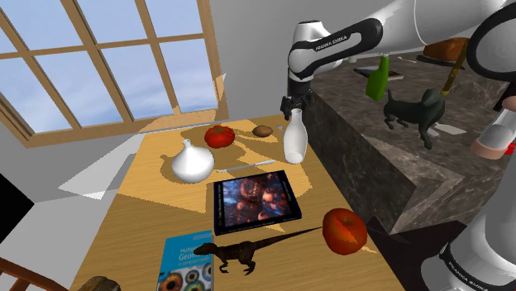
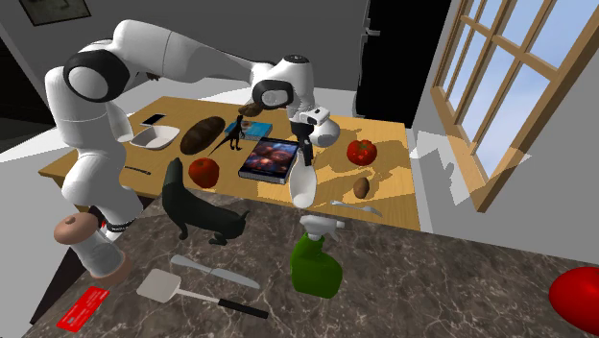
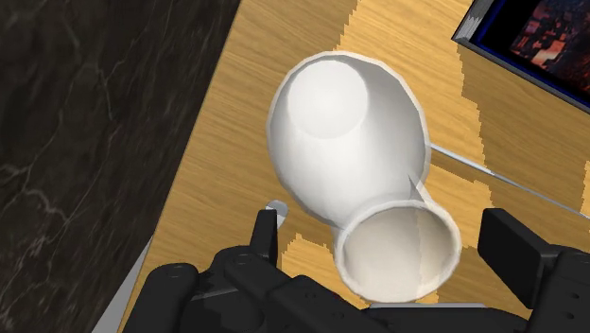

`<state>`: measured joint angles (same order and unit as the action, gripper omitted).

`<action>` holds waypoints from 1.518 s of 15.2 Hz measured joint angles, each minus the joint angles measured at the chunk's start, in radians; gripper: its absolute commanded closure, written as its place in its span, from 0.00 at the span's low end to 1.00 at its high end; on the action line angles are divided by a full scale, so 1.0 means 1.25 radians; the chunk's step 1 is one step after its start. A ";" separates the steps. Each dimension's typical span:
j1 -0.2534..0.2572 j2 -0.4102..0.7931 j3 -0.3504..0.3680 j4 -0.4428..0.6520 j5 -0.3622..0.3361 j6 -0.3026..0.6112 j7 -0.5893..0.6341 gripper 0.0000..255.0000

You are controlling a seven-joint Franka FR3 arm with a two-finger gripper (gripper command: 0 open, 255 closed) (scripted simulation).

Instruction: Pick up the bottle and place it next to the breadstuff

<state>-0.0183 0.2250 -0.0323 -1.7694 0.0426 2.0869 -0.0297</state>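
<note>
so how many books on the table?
2. A dark-covered book lies near the white bottle; a blue book lies beside the toy dinosaur. No sign of a hidden third.

White bottle (image 1: 294, 139) on tan wood-grain table (image 1: 140, 223) (counter (image 1: 368, 145) dark, marbled).

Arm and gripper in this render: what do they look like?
The arm has glossy white, rounded links with black joint bands; one band carries pale FRANKA EMIKA lettering. The gripper is all black, with two blocky jaws.
</note>
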 measured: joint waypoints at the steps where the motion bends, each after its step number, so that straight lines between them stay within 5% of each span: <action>1: 0.000 0.000 0.000 0.000 0.000 0.000 0.000 1.00; 11: 0.000 0.000 0.000 0.000 0.000 0.000 0.000 1.00; 23: -0.001 -0.024 -0.001 0.086 -0.003 -0.111 0.003 1.00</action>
<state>-0.0192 0.1947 -0.0337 -1.6612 0.0393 1.9483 -0.0255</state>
